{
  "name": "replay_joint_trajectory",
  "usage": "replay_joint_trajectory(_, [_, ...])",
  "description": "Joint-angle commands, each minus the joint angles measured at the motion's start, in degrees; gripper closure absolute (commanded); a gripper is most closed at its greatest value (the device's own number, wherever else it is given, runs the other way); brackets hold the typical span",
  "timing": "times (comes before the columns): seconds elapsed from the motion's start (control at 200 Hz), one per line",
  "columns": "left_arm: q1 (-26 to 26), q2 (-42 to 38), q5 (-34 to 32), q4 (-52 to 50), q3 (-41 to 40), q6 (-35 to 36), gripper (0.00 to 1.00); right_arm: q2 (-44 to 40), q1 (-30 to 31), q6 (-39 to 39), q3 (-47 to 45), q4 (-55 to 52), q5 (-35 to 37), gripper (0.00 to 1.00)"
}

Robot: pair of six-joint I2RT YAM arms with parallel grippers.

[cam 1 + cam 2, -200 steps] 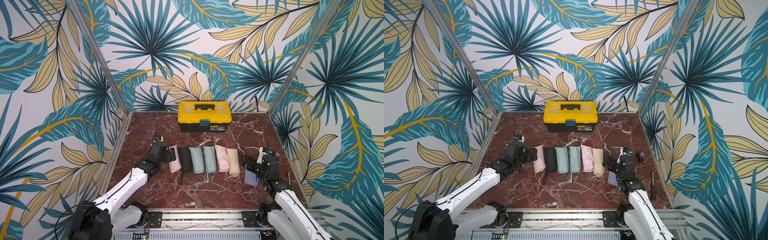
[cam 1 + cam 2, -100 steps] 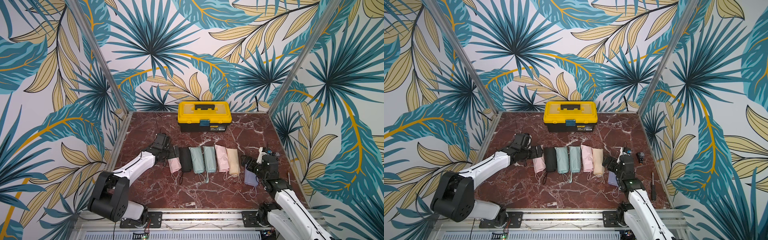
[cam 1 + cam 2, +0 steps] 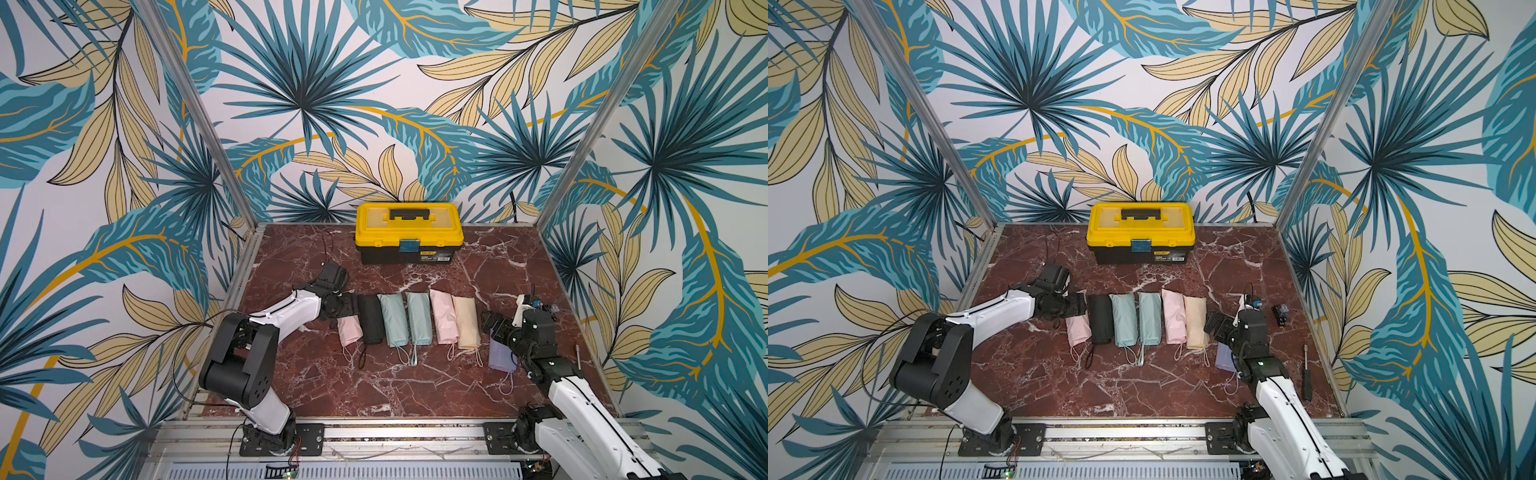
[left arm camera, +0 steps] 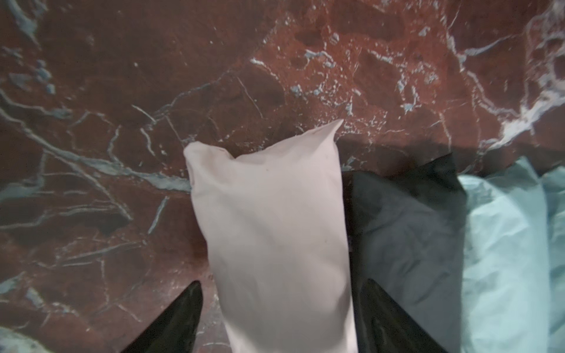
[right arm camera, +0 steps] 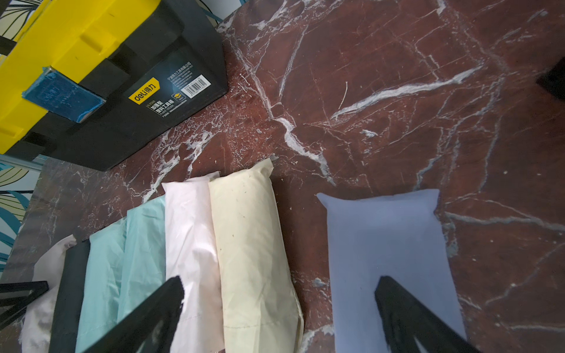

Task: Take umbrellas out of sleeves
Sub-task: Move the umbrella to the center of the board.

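Note:
Several sleeves lie side by side on the marble: pink (image 3: 349,331), black (image 3: 371,318), two mint (image 3: 394,319), pink (image 3: 444,316), beige (image 3: 466,322), and lilac (image 3: 502,354) set apart. The umbrellas are hidden inside; only wrist loops (image 3: 508,380) stick out at the near ends. My left gripper (image 3: 347,305) lies low over the far end of the left pink sleeve (image 4: 272,220), jaws open astride it. One finger (image 4: 183,318) stands clear of the cloth; the other (image 4: 385,318) is close against it. My right gripper (image 5: 279,278) hovers open above the beige (image 5: 247,244) and lilac (image 5: 385,238) sleeves.
A yellow-lidded black toolbox (image 3: 409,232) stands at the back middle. A screwdriver (image 3: 1306,374) and a small black part (image 3: 1281,315) lie near the right wall. Patterned walls close in three sides, and a metal rail (image 3: 374,432) runs along the front.
The left arm folded its elbow up and back, and its gripper slid over the far end of the left pink sleeve, jaws narrowing a little. The right arm has not moved.

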Motion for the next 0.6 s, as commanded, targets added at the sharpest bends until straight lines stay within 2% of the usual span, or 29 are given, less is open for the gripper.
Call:
replay_joint_trajectory(0.0, [0.3,1.2,-1.2,-0.8,1.8,0.8,0.23,0.6,0.3,0.4,-0.3,1.3,0.1,0.01])
replay_joint_trajectory(0.18, [0.4,2.0,-2.6,-1.0,1.1,0.1,0.36,2.1,0.3,0.4,0.2,1.3,0.0,0.01])
replay_joint_trajectory(0.37, [0.6,-1.0,-4.9,-1.3,-2.2,-1.9,0.41,6.7,1.4,-0.8,1.4,3.6,-4.6,0.0])
replay_joint_trajectory(0.596, [0.7,-4.6,-3.4,-1.3,-6.6,-6.2,0.38,12.1,14.2,-3.8,5.9,2.6,-1.3,0.0])
